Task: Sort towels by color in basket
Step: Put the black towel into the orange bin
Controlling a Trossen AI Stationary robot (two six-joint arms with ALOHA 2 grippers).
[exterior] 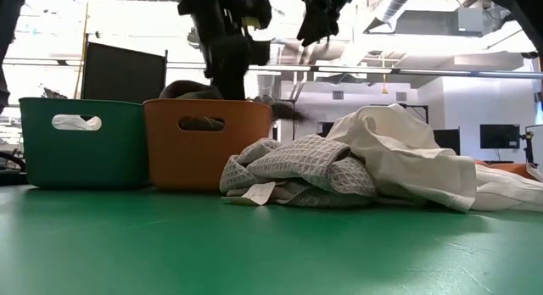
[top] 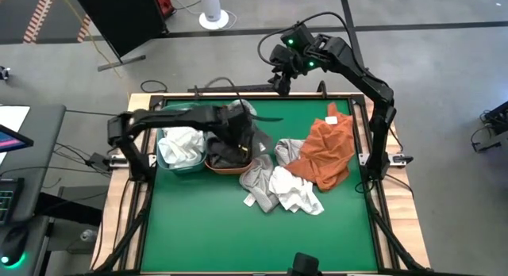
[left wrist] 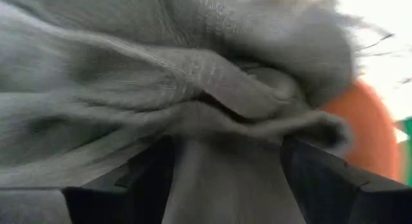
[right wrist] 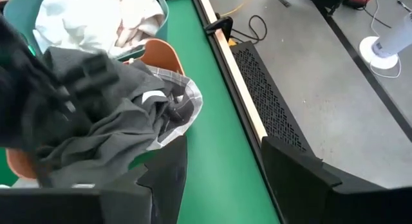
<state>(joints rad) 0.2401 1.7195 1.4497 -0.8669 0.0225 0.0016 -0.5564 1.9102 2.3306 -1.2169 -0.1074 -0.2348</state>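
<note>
A dark grey towel [top: 234, 145] is heaped in the orange basket [top: 214, 166], over its rim. My left gripper [top: 238, 135] is down on it, open; grey cloth [left wrist: 193, 76] fills the left wrist view. White towels [top: 181, 145] lie in the teal basket [top: 163, 161]. On the mat lie a grey-checked towel [top: 258, 179], a white towel [top: 295, 190] and a rust orange towel [top: 327, 149] in one loose pile. My right gripper [top: 282, 79] hangs open, high over the table's far edge. My left gripper [left wrist: 228, 185] comes at the dark grey towel from above, its fingers [left wrist: 148, 182] wide apart and sunk among the heaped folds [left wrist: 225, 153]. Cloth lies between the fingers without being pinched. The towel rests in the orange basket [exterior: 208, 142].
The two baskets stand side by side at the mat's left far part, teal [exterior: 81, 138] leftmost. The pile of towels [exterior: 356, 159] takes up the middle and right. The near half of the green mat [top: 262, 236] is bare. A wooden rim [right wrist: 235, 82] bounds the table.
</note>
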